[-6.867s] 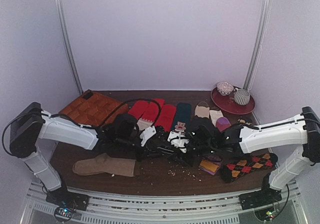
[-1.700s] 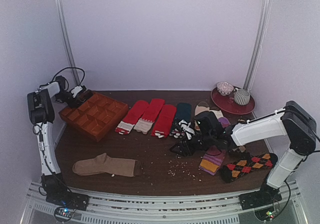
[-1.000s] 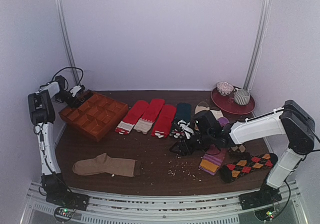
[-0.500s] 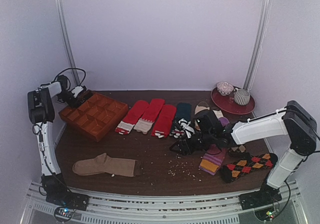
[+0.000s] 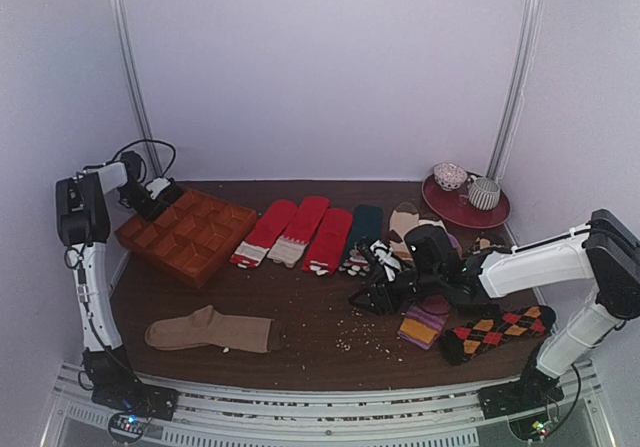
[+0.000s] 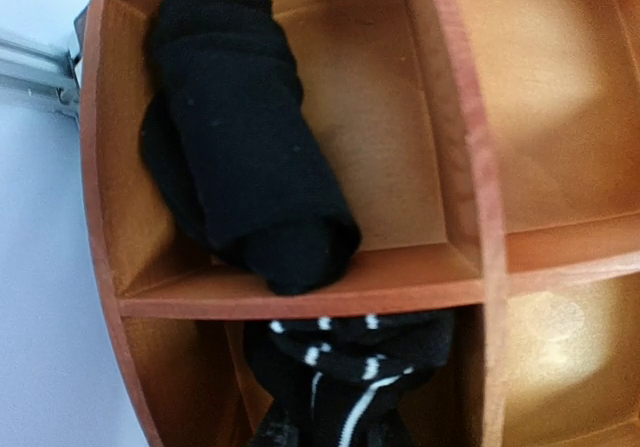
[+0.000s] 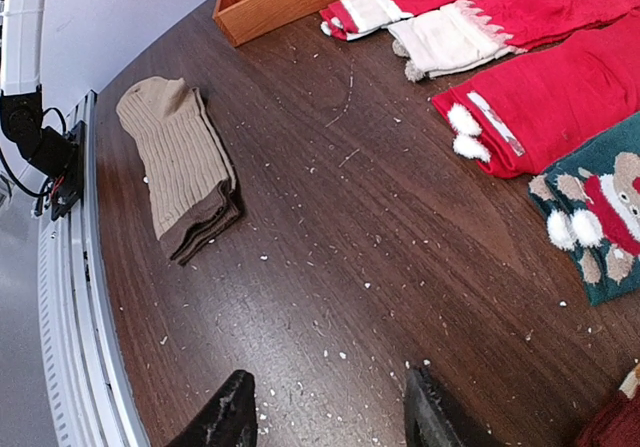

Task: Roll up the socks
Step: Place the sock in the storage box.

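The socks (image 6: 350, 362), a black roll with thin white stripes, sit in an edge compartment of the wooden organizer tray (image 6: 470, 177). My left gripper (image 6: 335, 435) is shut on them, with only the finger tips showing at the bottom edge. In the top view the left gripper (image 5: 155, 195) is at the far left edge of the tray (image 5: 190, 232) and hides the socks. My right gripper (image 7: 330, 417) hangs open just above bare table with nothing between its fingers. In the top view the right gripper (image 5: 383, 285) is right of centre.
A plain black sock roll (image 6: 240, 137) fills the neighbouring compartment. Spread on the table are a tan sock (image 5: 208, 330), red socks (image 5: 300, 229), a green sock (image 5: 365, 225), a purple-orange sock (image 5: 425, 319) and an argyle sock (image 5: 497, 329). A red plate (image 5: 465, 207) with cups stands back right.
My right arm has drawn its gripper a little to the right, away from the table's middle. My left gripper stays at the tray's far left edge.
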You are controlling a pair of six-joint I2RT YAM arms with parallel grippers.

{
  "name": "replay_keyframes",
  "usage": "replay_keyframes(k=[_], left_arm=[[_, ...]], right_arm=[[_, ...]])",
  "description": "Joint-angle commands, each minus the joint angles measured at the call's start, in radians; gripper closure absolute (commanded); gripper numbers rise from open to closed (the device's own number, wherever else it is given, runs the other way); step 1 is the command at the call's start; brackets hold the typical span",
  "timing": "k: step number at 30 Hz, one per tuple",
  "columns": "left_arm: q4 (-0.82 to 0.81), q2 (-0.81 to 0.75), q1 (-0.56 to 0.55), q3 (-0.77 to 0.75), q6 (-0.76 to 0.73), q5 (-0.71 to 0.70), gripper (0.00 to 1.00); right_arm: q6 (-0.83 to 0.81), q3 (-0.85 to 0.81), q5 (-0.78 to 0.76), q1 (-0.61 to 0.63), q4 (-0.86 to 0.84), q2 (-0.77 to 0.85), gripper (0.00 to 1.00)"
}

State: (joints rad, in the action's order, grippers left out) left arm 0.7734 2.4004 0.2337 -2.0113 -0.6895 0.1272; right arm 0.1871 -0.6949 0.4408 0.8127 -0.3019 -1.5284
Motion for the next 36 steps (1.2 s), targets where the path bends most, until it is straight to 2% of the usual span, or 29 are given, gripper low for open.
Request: replay_keyframes(k=[1,11,17,21,23,25,36], left_arm=[[0.194,0.096,0.017,0.0,0.021,-0.058,0.81],[0.036,0.037,0.039,-0.015,0.028,-0.078,0.74],[0.023,0.012,0.038,-0.046,0.009,-0.107,0.5],[0.023,-0.001,0.038,-0.047,0.007,-0.111,0.46],[0.021,-0.007,0.039,-0.047,0.008,-0.114,0.34],[0.015,-0.014,0.04,-0.048,0.011,-0.121,0.04],[-0.035,-0.106,0.037,-0.067,0.044,-0.046,0.02]], right_arm=[[0.004,0.0,0.006,-0.005,-0.022,0.008,0.49],[0.011,-0.042,-0.016,-0.005,0.022,0.013,0.49],[0.012,-0.048,-0.022,-0.005,0.029,0.013,0.49],[0.014,-0.046,-0.023,-0.005,0.031,0.015,0.49],[0.016,-0.046,-0.023,-0.005,0.032,0.017,0.49],[0.015,-0.046,-0.024,-0.005,0.033,0.021,0.49],[0.015,-0.045,-0.024,-0.005,0.022,0.002,0.49]])
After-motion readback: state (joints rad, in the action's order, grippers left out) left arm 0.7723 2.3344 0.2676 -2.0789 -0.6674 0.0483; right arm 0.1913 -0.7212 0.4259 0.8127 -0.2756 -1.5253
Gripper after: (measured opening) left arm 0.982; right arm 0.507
